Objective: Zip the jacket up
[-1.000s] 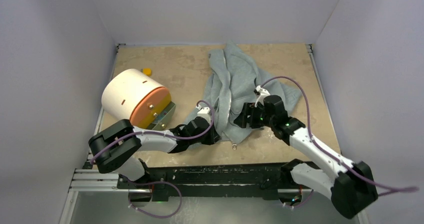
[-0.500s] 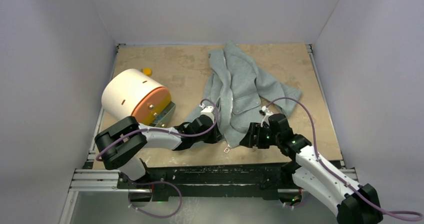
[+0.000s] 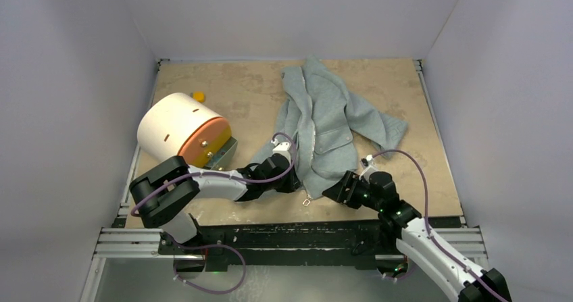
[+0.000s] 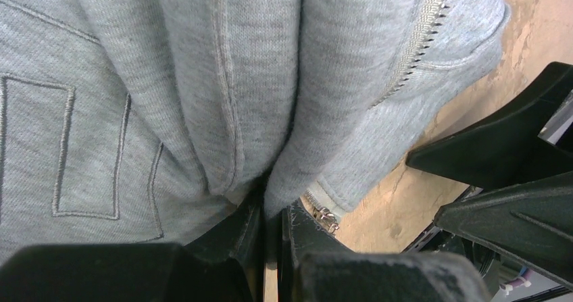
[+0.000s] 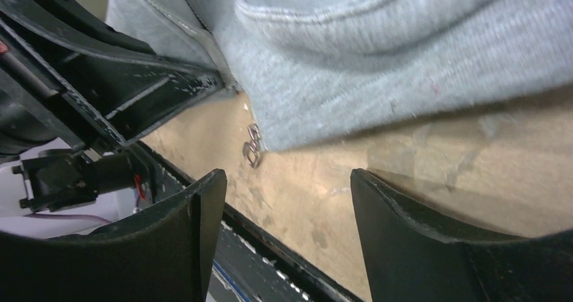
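At the far left of the desk (image 3: 243, 92) lies a white drum (image 3: 177, 128) on its side, its orange end facing near and right, with a small yellow thing (image 3: 198, 96) just beyond it. To the right of the drum, the left hand (image 3: 289, 179) reaches in low and is clenched on the jacket (image 3: 324, 109), pinching a fold of grey cloth at the bottom hem, just left of the zip. The jacket lies rumpled from the far middle of the desk down toward the near edge, one sleeve spread out to the right. Its zip teeth (image 4: 419, 42) run up from the pinched hem, unjoined. The metal zip pull (image 5: 252, 146) hangs off the hem's near corner and rests on the desk. Just right of it, the right hand (image 3: 338, 190) sits low with its fingers (image 5: 177, 241) spread wide, holding nothing, with bare desk between them just near of the hem.
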You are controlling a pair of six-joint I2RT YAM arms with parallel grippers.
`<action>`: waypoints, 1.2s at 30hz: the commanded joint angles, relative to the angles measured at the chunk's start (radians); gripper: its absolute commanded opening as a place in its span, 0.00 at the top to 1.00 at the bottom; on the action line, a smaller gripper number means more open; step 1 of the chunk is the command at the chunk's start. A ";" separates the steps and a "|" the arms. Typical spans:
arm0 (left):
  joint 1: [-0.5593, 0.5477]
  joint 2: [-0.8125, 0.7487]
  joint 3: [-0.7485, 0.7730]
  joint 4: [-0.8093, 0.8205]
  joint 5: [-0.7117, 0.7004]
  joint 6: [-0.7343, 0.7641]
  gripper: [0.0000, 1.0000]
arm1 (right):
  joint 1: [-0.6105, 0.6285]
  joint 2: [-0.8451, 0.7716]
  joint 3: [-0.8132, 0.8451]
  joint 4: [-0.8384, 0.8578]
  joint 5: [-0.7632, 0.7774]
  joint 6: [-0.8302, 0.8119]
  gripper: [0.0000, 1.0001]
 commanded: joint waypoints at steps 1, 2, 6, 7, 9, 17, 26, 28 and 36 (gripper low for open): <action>0.008 0.023 0.024 -0.018 -0.037 0.030 1.00 | -0.002 0.081 -0.087 0.224 0.027 0.018 0.28; 0.008 0.026 0.025 -0.017 -0.035 0.032 1.00 | -0.002 0.110 -0.095 0.256 0.026 0.016 0.28; 0.008 0.051 0.031 -0.008 -0.025 0.033 1.00 | 0.000 0.185 -0.113 0.358 0.021 0.026 0.28; 0.008 0.061 0.033 -0.004 -0.021 0.033 1.00 | -0.001 0.187 -0.121 0.379 0.023 0.034 0.28; 0.008 0.073 0.033 0.003 -0.014 0.033 1.00 | -0.001 0.186 -0.126 0.407 0.028 0.037 0.28; 0.008 0.096 0.041 0.011 -0.007 0.037 1.00 | 0.000 0.204 -0.132 0.557 -0.054 -0.052 0.29; 0.008 0.102 0.041 0.007 -0.007 0.039 1.00 | -0.001 0.418 -0.073 0.556 -0.047 -0.049 0.36; 0.008 0.102 0.041 0.005 -0.007 0.038 1.00 | 0.000 0.473 -0.070 0.561 -0.038 -0.024 0.39; 0.008 0.112 0.042 0.003 -0.003 0.039 1.00 | 0.000 0.617 -0.102 0.741 -0.085 0.020 0.31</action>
